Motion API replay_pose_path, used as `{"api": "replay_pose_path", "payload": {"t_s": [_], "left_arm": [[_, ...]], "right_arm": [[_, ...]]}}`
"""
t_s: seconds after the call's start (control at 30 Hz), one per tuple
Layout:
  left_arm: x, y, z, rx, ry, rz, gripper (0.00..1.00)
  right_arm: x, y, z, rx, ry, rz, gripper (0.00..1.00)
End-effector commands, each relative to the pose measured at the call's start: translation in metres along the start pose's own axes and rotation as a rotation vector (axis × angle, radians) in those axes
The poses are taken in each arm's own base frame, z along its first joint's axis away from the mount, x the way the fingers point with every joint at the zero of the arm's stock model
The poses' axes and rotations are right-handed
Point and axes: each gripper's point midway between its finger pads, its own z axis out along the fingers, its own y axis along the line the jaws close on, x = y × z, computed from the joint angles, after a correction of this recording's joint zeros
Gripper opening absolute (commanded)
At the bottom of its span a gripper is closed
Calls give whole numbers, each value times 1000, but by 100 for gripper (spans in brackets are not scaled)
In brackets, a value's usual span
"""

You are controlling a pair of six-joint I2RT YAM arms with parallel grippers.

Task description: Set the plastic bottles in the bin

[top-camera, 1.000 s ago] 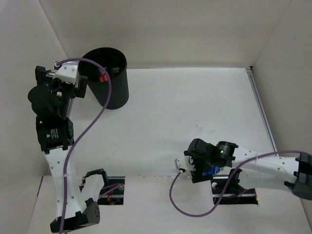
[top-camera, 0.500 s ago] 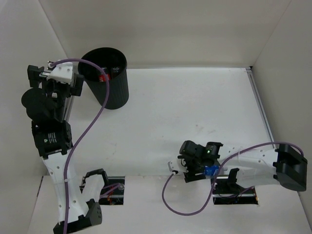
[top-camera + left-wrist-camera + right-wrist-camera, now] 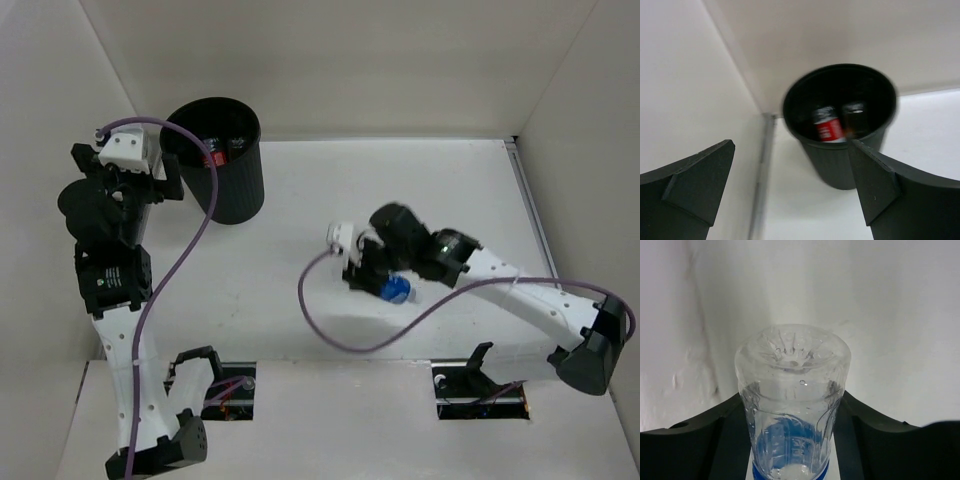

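The bin (image 3: 222,165) is a black ribbed wastebasket at the back left of the table. In the left wrist view the bin (image 3: 845,160) holds a bottle with a red-white label (image 3: 829,131) and a darker, blurred bottle (image 3: 855,115) beside it. My left gripper (image 3: 125,175) hangs just left of the bin, and in its wrist view this gripper (image 3: 790,190) is open with nothing between its fingers. My right gripper (image 3: 385,272) is over the middle of the table, shut on a clear bottle with a blue label (image 3: 397,291). That bottle (image 3: 792,405) points base-first toward the camera, with both dark fingers (image 3: 725,430) against its sides.
White walls enclose the table on the left, back and right. Purple cables (image 3: 320,320) loop from both wrists over the table. Two dark cut-outs (image 3: 225,390) lie at the near edge by the arm bases.
My right gripper closed on the blue-label bottle near the front edge, then swung up and left with it toward the table's middle. The left arm shifted only slightly.
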Motion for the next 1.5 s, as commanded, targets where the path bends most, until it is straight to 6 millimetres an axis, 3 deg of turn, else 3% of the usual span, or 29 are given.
{"api": "replay_pose_path", "payload": {"t_s": [0.0,0.1,0.2,0.3,0.47,0.67,0.77,1.07,1.47], "left_arm": [[-1,-41,9,165,-27,-208,100],[-10,-82,17,356,-48,-325,100],[-26,-121,25,540,-77,-436,100],[-42,-161,30,736,-89,-511,100],[-59,-237,32,1020,-32,-617,100],[-93,-343,-1,1353,14,-610,100],[-115,-375,-10,1445,-3,-602,100],[-144,-416,-26,1562,-46,-600,100],[-143,-470,-73,1701,0,-608,100]], "right_arm": [[-108,-80,-78,212,-370,164,0],[-153,-142,-154,319,-615,362,0],[-166,-177,-213,265,-807,593,0],[-167,-190,-250,81,-944,758,0],[-168,-186,-290,-7,-1046,716,0],[-159,-184,-311,38,-1103,694,0],[-153,-181,-316,54,-1118,695,0],[-151,-177,-323,72,-1149,660,0],[-156,-183,-326,76,-1160,627,0]]}}
